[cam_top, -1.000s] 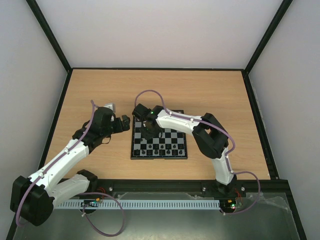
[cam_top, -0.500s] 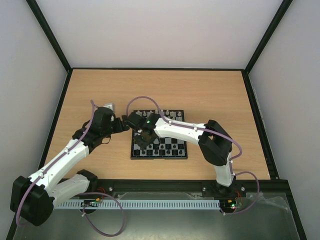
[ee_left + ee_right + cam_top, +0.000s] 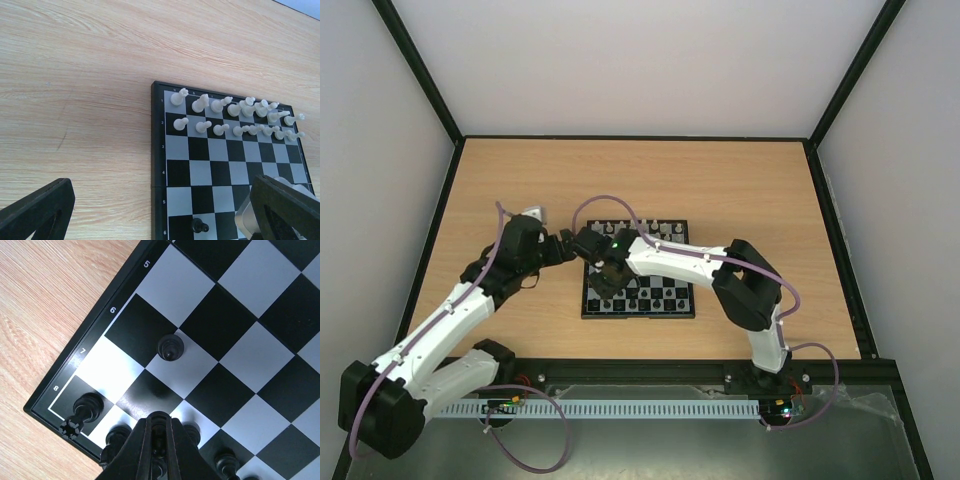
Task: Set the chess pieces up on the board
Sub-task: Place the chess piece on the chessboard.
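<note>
A light wooden table (image 3: 720, 180) carries the chequered board (image 3: 670, 286) near its middle.

Light wood surface (image 3: 720, 180) spreads left of, beyond & right of the left claw (image 3: 565, 248) and right claw (image 3: 605, 282), edged w/ a thin black frame (image 3: 630, 138). White walls (image 3: 640, 60) rise far beyond the claws; a slotted white strip (image 3: 640, 409) lies well behind them.

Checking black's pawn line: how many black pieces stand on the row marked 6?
1: a black piece on the second square from the numbered edge; the next squares farther along are empty.
</note>
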You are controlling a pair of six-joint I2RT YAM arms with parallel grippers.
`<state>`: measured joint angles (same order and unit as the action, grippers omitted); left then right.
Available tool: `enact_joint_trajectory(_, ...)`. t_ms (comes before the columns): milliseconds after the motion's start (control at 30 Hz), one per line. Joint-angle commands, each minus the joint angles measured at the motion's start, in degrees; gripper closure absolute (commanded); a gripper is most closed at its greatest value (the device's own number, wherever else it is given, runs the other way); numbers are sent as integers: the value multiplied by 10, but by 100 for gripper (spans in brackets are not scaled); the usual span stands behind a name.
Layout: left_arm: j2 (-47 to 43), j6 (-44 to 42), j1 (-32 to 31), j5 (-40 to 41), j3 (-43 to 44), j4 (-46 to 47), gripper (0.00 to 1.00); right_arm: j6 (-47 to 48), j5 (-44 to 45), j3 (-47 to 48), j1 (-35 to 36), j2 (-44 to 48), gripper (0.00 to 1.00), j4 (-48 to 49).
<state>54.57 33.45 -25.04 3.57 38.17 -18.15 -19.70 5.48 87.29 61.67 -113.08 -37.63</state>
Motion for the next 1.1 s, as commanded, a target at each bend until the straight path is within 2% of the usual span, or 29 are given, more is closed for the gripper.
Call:
enact_joint_trajectory(0,-13,6,5,12,-10,-11,1,-2,-13,-12,6,-21,98,-14)
enact_joint_trajectory(667,-17,10,8,13,-11,-12,0,-2,-24,-16,7,-45,97,8)
enact_joint_trajectory(833,-16,10,8,13,-10,-13,1,-2,-22,-17,6,-43,92,13)
enact_joint_trajectory(1067,-17,11,8,16,-3,-20,1,-2,-14,-16,6,-17,81,12)
